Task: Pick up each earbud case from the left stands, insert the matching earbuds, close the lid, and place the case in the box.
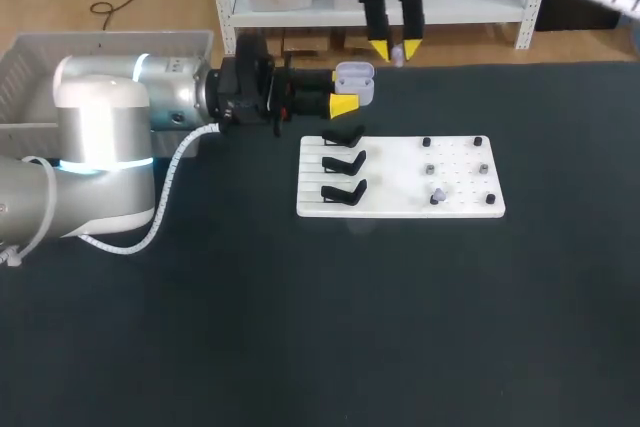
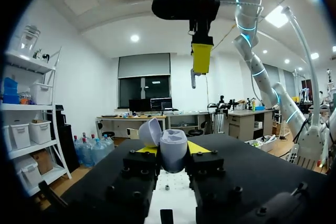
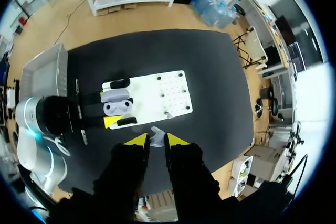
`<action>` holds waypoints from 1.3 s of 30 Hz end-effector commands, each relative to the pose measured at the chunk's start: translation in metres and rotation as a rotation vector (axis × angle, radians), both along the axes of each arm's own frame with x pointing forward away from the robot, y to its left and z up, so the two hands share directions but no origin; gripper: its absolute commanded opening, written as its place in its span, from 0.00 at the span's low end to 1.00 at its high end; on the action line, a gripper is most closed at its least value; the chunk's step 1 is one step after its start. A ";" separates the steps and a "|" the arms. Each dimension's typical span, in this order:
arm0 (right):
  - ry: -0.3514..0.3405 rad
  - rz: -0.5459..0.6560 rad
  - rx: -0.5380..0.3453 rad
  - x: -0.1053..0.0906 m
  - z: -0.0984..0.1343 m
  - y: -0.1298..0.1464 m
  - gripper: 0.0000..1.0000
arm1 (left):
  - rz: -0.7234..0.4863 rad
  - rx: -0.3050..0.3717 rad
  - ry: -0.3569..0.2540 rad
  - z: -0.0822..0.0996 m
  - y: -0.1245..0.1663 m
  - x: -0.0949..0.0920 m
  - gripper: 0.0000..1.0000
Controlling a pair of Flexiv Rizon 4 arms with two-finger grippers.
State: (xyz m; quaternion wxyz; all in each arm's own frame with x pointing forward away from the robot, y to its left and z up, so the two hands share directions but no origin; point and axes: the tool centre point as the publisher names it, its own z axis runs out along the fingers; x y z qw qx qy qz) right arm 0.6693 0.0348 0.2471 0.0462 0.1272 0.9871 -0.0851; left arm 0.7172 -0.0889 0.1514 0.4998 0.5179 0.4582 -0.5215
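Pale lavender plastic earbud case (image 2: 173, 145) sits right between the fingers of my left gripper (image 2: 172, 150). It's clamped from both sides, with the lid flipped up and the open mouth facing the ceiling. It's held in the air over the stand end of the board, not on any stand. The long axis looks to run in line with the left fingers, as best I can tell.

Next out is my right gripper (image 3: 156, 140), tips pointing down, fingers nearly together and pinching one small pale earbud (image 3: 156, 136). This is the bit that matters: from the right wrist cam the case isn't dead under that earbud. It's ahead of the fingers and off to one side, toward the left arm, and lower down. So I reckon the right arm has to slide over before it drops. The left one is basically just the vice here.

Further out is the flat white rectangular board (image 1: 400, 209). It has three black hook-shaped stands (image 1: 345, 161), none holding a case, plus six small dark pegs (image 1: 478, 142) by my count. One peg has what looks like another pale earbud (image 1: 437, 193) on it. So that's one case in view and two earbuds.

Farthest is the white plastic box (image 1: 20, 67), off beside the left arm.
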 end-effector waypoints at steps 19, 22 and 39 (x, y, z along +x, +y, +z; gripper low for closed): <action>0.042 -0.256 -0.040 0.029 -0.011 0.020 0.00 | 0.006 -0.002 -0.003 -0.001 0.000 -0.002 0.00; 0.040 -0.259 -0.039 0.030 -0.011 0.020 0.00 | 0.006 -0.002 -0.003 -0.001 0.000 -0.002 0.00; 0.040 -0.246 -0.041 0.029 -0.014 0.030 0.00 | 0.006 -0.002 -0.003 -0.001 0.000 -0.002 0.00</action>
